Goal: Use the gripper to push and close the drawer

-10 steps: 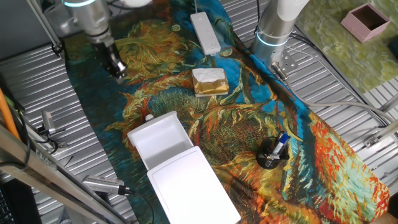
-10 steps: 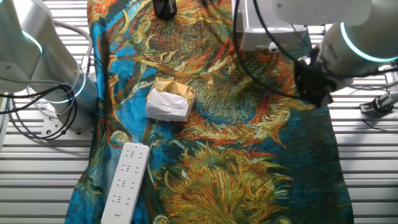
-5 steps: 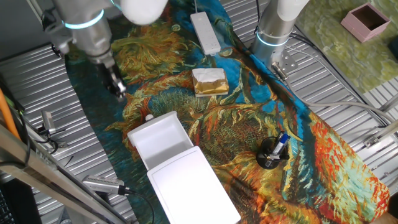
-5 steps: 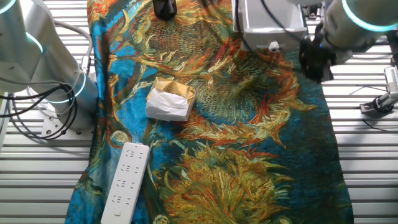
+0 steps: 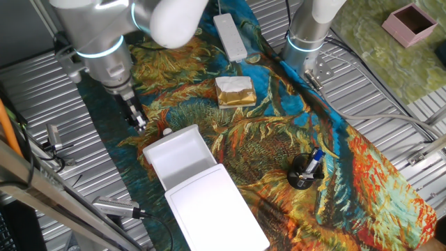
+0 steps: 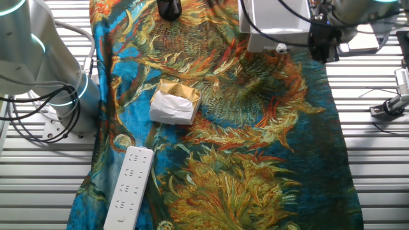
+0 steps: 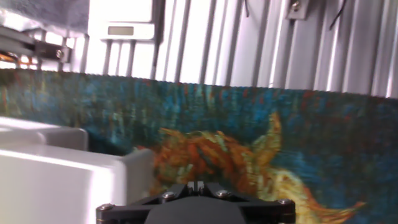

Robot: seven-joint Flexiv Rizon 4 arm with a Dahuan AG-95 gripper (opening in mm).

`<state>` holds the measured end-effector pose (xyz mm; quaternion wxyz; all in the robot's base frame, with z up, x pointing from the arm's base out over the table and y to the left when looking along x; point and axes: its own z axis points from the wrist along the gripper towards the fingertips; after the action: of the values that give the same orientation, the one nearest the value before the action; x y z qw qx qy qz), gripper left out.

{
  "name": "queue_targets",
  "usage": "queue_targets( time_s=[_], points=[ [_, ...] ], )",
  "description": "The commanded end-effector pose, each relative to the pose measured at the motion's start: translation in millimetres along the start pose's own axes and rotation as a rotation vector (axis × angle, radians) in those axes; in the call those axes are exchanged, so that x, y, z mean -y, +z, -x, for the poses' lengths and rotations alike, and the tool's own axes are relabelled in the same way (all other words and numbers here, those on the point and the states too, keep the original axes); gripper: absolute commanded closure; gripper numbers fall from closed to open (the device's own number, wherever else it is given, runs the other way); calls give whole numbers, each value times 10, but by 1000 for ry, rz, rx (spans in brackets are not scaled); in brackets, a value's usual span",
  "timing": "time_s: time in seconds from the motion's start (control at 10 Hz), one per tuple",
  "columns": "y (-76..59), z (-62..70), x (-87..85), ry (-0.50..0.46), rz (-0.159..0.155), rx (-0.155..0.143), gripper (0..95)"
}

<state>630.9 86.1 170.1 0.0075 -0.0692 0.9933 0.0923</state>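
The drawer (image 5: 180,157) is a shallow white tray pulled out from under the flat white cabinet top (image 5: 216,209), with a small round knob (image 5: 167,132) on its front. My slim black gripper (image 5: 141,126) hangs just left of the knob, close to the drawer's front but apart from it, fingers together and holding nothing. In the other fixed view the gripper (image 6: 323,54) is right of the drawer (image 6: 275,25) and its knob (image 6: 281,47). In the hand view the shut fingertips (image 7: 196,185) show at the bottom, with the drawer's white wall (image 7: 62,180) at lower left.
A gold-and-white block (image 5: 234,91) lies mid-cloth and a white power strip (image 5: 231,36) behind it. A black pen holder (image 5: 304,171) stands at the right. The other arm's column (image 5: 310,31) is at the back. Ribbed metal table (image 5: 104,167) lies beside the cloth.
My gripper has moved steadily from farther back on the cloth toward the drawer's front and now hangs beside its knob. The drawer has not moved.
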Motion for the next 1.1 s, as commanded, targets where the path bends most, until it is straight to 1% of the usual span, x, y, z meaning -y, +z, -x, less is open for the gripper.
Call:
queue_targets(
  time_s=[0.1, 0.2, 0.6, 0.9, 1.1],
  points=[
    [37, -27, -95, 41, 21, 5, 950],
    [50, -36, -131, 55, 33, 7, 950],
    [80, -64, -227, 73, 39, 10, 950],
    [86, -78, -274, 74, 35, 7, 950],
    [87, -79, -277, 76, 34, 6, 950]
  ],
)
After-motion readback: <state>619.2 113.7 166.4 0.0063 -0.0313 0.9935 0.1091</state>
